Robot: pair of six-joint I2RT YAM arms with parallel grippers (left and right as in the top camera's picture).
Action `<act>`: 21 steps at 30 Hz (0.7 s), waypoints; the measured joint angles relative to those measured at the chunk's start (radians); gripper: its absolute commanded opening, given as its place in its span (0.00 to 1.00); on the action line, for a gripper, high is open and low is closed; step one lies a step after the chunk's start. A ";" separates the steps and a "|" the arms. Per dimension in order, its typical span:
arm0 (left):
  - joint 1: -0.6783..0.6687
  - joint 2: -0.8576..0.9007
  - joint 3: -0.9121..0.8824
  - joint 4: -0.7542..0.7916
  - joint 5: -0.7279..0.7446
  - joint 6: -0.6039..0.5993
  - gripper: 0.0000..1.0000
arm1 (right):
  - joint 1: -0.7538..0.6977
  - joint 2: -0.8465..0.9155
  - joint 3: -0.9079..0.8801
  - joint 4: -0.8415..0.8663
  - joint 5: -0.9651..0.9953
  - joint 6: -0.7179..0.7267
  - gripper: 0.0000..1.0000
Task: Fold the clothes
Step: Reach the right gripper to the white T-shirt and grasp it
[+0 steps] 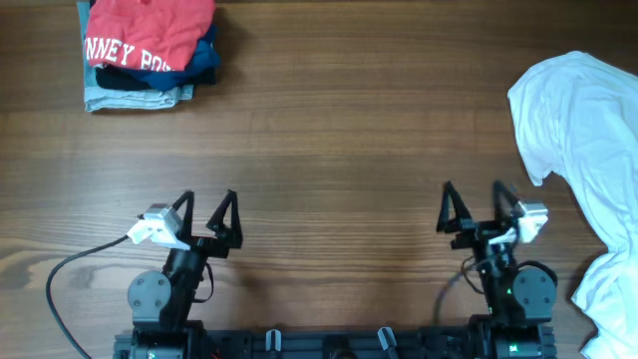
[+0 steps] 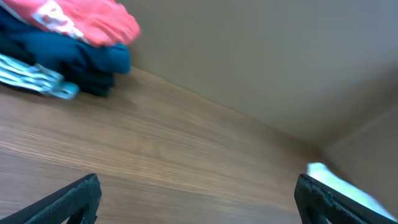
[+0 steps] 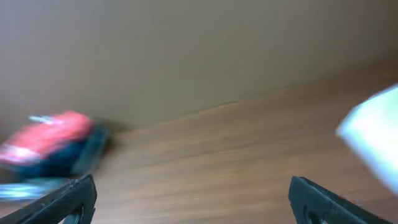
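- Shirt first: I see the white T-shirt (image 1: 588, 150) lying crumpled at the far right edge of the table (image 1: 329, 150), just beside my right gripper (image 1: 474, 187) but apart from it.
- That right gripper has its fingers spread and holds nothing.
- My left gripper (image 1: 209, 196) is also spread wide and empty, well apart from the shirt.
- A red garment (image 1: 150, 30) tops a folded stack (image 1: 140, 85) at the top left.

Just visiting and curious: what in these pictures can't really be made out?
Crumpled white thin-fabric T-shirt: overhead view, cut off by the right edge; its full shape is hidden.
Red garment with white lettering: overhead view, folds hide part of the words.
Navy and pale blue folded garments: mostly covered by the red one.
Right wrist view: everything blurred.
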 measured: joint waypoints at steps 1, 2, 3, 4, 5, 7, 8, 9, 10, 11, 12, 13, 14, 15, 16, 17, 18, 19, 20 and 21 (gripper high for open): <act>0.000 0.000 0.000 0.001 0.014 -0.016 1.00 | 0.000 0.000 0.000 0.003 -0.042 0.116 1.00; 0.000 0.000 0.000 0.002 0.031 -0.036 1.00 | 0.000 0.000 0.000 0.007 -0.089 0.283 1.00; 0.000 0.000 0.000 0.004 0.056 -0.071 1.00 | 0.000 0.000 0.000 0.006 -0.116 0.406 1.00; 0.000 0.000 0.000 0.006 0.078 -0.097 1.00 | 0.000 0.000 0.000 0.013 -0.139 0.522 1.00; 0.000 0.000 0.000 0.007 0.120 -0.130 1.00 | 0.000 0.000 -0.001 0.035 -0.169 0.645 1.00; 0.000 0.000 0.000 0.008 0.148 -0.152 1.00 | -0.002 0.003 -0.002 0.137 -0.221 0.666 1.00; 0.000 0.000 0.000 0.008 0.159 -0.159 1.00 | -0.003 0.002 0.000 0.212 -0.259 0.652 0.99; 0.000 0.000 0.000 0.008 0.168 -0.165 1.00 | -0.003 0.002 0.008 0.229 -0.289 0.629 0.99; 0.000 0.000 0.000 0.008 0.172 -0.169 1.00 | -0.003 0.002 0.014 0.223 -0.305 0.607 0.99; 0.000 0.000 0.000 0.008 0.176 -0.171 1.00 | -0.003 0.005 0.027 0.209 -0.314 0.586 0.99; 0.000 0.000 0.000 0.008 0.179 -0.174 1.00 | -0.003 0.021 0.053 0.194 -0.317 0.561 1.00; 0.000 0.000 0.000 0.008 0.183 -0.174 1.00 | -0.003 0.046 0.087 0.181 -0.316 0.537 1.00; 0.000 0.000 0.000 0.008 0.183 -0.175 1.00 | -0.003 0.078 0.132 0.163 -0.315 0.508 0.99; 0.000 0.000 0.000 0.008 0.184 -0.177 1.00 | -0.003 0.133 0.188 0.139 -0.310 0.469 1.00; 0.000 0.000 0.000 0.008 0.187 -0.178 1.00 | -0.003 0.189 0.240 0.119 -0.301 0.433 0.99; 0.000 0.000 0.000 0.009 0.188 -0.178 1.00 | -0.003 0.279 0.324 0.066 -0.283 0.370 1.00; 0.000 -0.001 0.000 0.008 0.190 -0.178 1.00 | -0.003 0.404 0.436 -0.015 -0.244 0.300 1.00; 0.000 0.000 0.000 0.010 0.190 -0.178 1.00 | -0.003 0.479 0.511 -0.111 -0.207 0.258 1.00; 0.000 -0.001 0.000 0.008 0.190 -0.179 1.00 | -0.003 0.614 0.637 -0.237 -0.144 0.186 1.00; 0.000 -0.001 0.000 0.008 0.191 -0.179 1.00 | -0.005 0.749 0.747 -0.291 -0.087 0.134 1.00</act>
